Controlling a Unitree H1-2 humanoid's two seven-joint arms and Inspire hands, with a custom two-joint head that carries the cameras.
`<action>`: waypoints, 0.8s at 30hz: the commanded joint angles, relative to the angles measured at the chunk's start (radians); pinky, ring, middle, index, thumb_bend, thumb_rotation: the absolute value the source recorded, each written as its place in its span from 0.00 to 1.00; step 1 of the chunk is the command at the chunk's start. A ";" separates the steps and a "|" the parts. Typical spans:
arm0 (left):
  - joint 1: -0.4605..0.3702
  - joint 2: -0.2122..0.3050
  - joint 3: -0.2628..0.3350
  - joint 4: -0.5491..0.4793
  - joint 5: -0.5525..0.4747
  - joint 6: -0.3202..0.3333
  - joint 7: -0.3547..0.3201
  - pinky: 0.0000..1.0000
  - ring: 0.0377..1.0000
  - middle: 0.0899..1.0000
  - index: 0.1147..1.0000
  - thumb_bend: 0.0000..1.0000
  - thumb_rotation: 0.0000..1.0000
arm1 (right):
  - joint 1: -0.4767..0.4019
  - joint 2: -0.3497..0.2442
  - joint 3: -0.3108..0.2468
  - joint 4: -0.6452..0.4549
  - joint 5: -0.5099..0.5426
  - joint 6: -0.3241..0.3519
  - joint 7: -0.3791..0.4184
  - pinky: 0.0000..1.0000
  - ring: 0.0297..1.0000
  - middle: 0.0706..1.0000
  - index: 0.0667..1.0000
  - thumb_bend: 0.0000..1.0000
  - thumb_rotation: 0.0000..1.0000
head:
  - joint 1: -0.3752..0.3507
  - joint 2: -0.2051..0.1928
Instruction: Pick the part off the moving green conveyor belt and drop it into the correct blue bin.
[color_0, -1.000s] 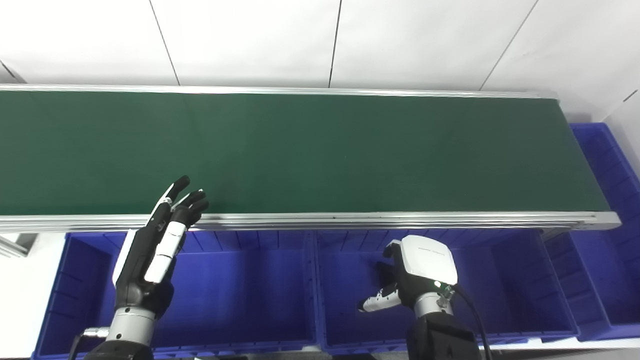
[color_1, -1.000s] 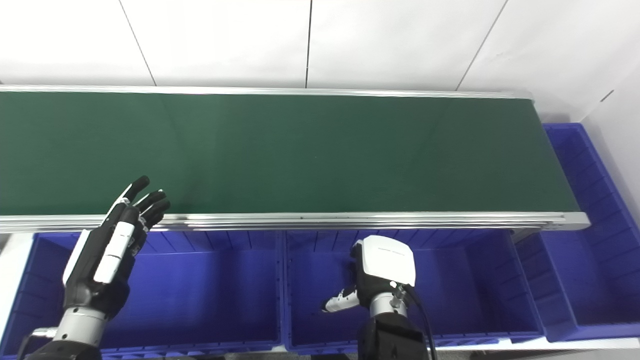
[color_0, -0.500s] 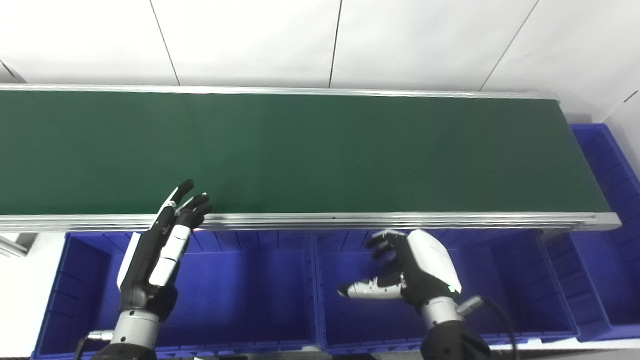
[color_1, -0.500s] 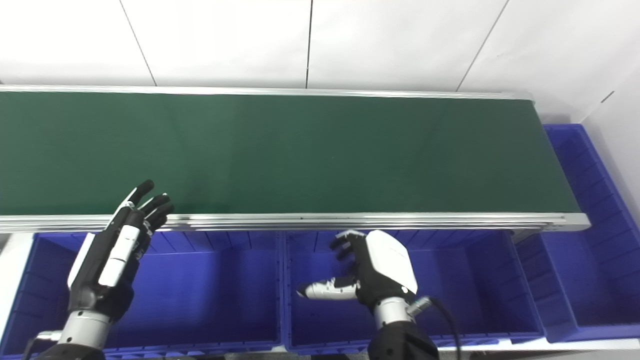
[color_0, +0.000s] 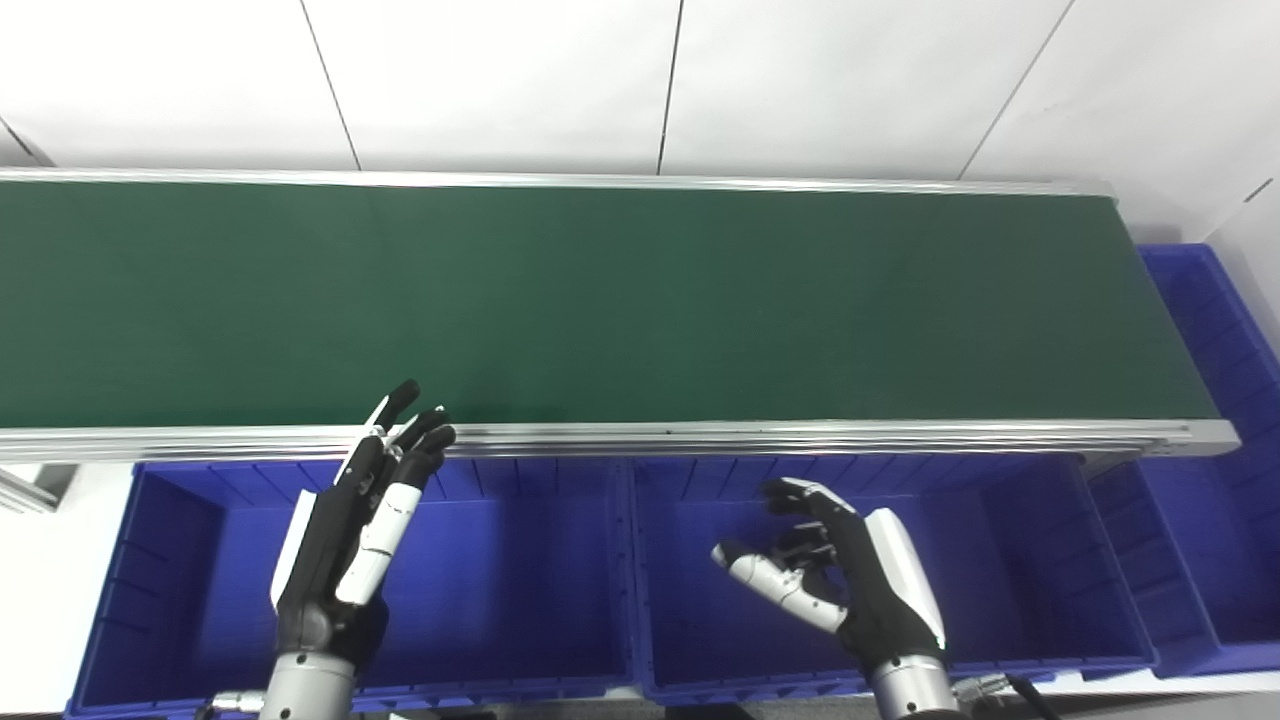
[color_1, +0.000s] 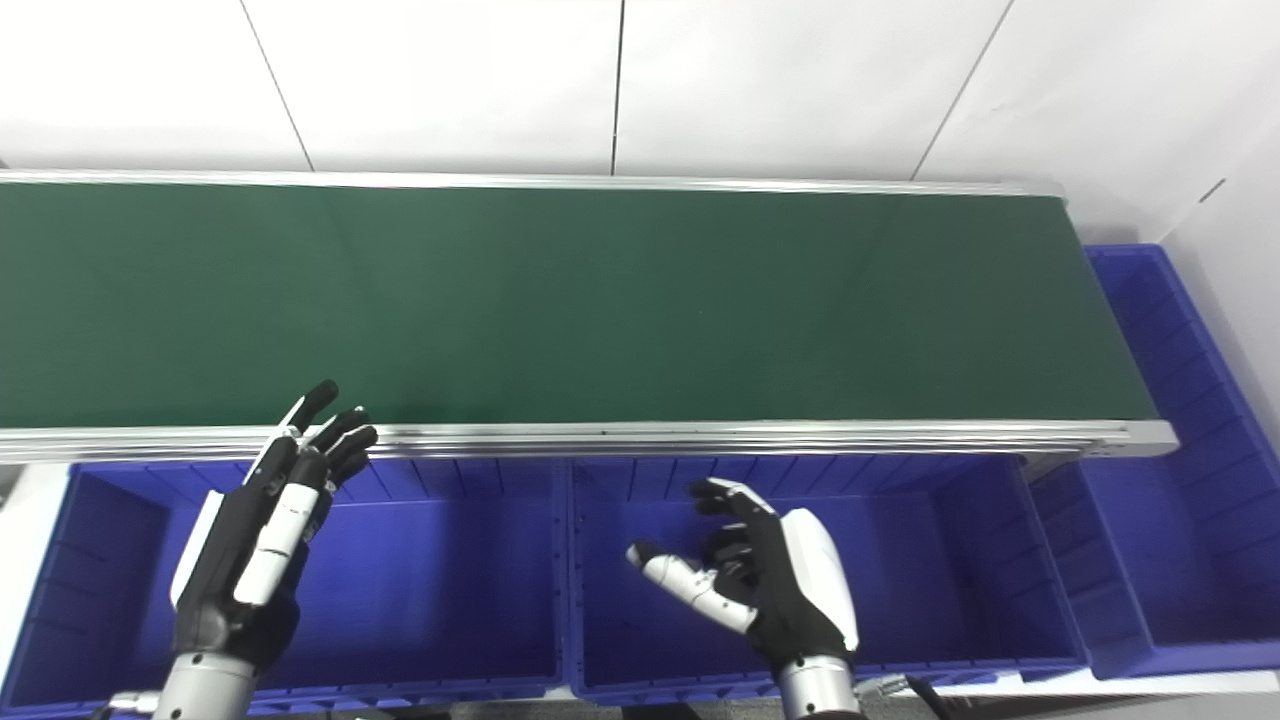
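Observation:
The green conveyor belt (color_0: 640, 300) runs across the picture with no part showing on it. My left hand (color_0: 350, 530) is open, fingers stretched up toward the belt's near rail, above the left blue bin (color_0: 180, 560). My right hand (color_0: 845, 585) hangs open over the middle blue bin (color_0: 1000, 540), palm turned leftward, fingers spread, holding nothing. No part shows in either bin from here.
A silver rail (color_0: 700, 437) edges the belt's near side. A third blue bin (color_0: 1200, 560) sits at the right and wraps past the belt's end (color_0: 1215, 310). A white wall stands behind the belt.
My right hand has turned from knuckles-up to palm-sideways and spread its fingers, dropping lower in the picture. My left hand has drifted right and down a little.

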 joint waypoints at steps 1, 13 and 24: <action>0.002 -0.008 -0.008 -0.009 0.018 -0.054 0.003 0.88 0.83 0.83 0.92 0.55 0.74 | -0.007 -0.011 0.016 -0.004 -0.001 -0.021 -0.031 0.51 0.62 0.74 0.78 0.62 0.63 | 0.001 0.001; 0.013 -0.010 -0.016 0.027 0.020 -0.109 -0.002 0.88 0.83 0.84 0.93 0.60 0.74 | -0.022 -0.070 0.065 0.054 0.019 -0.055 -0.091 0.56 0.68 0.79 0.81 0.62 0.57 | 0.020 -0.047; 0.018 -0.007 -0.022 0.058 0.039 -0.150 -0.001 0.87 0.82 0.82 0.92 0.58 0.75 | -0.018 -0.118 0.098 0.075 0.101 -0.096 -0.135 0.58 0.69 0.79 0.82 0.61 0.49 | 0.034 -0.093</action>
